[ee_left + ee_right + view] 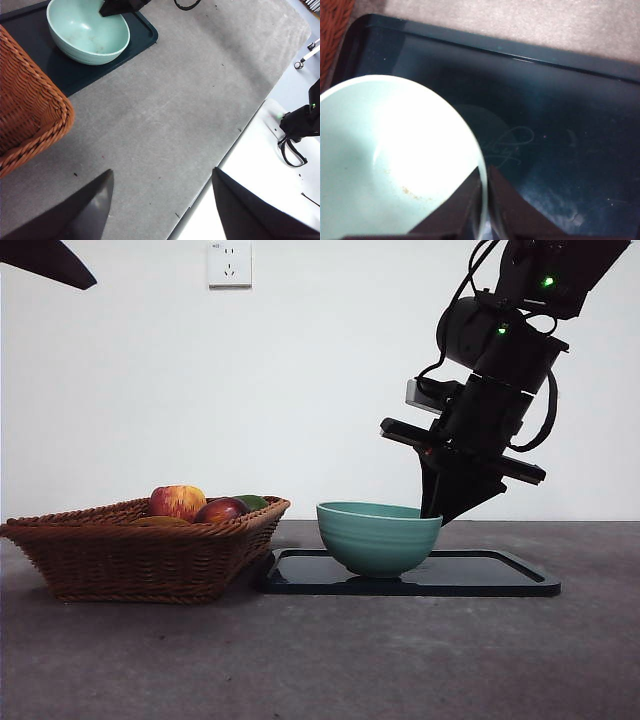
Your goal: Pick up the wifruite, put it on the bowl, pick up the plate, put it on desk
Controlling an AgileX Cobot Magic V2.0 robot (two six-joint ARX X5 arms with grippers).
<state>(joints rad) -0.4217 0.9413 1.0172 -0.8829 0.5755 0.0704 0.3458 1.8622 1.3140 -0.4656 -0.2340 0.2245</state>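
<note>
The teal-green bowl [378, 537] stands empty on the dark flat plate [500, 575], which lies on the grey desk [330, 660]. My right gripper [432, 512] comes down at the bowl's right rim. In the right wrist view the right gripper [484, 172] is shut on the bowl [395, 165], with one jaw inside the rim and one outside. The brownish wifruite [160, 521] lies low in the wicker basket [140, 555], beside the apple. My left gripper [162, 172] hangs open over bare desk, holding nothing.
The basket also holds a red-and-yellow apple [178, 501], a dark red fruit [221, 510] and something green [252, 502]. It touches the plate's left end. The desk's edge [220, 165] runs close to the left gripper. A wall socket [229, 263] is behind.
</note>
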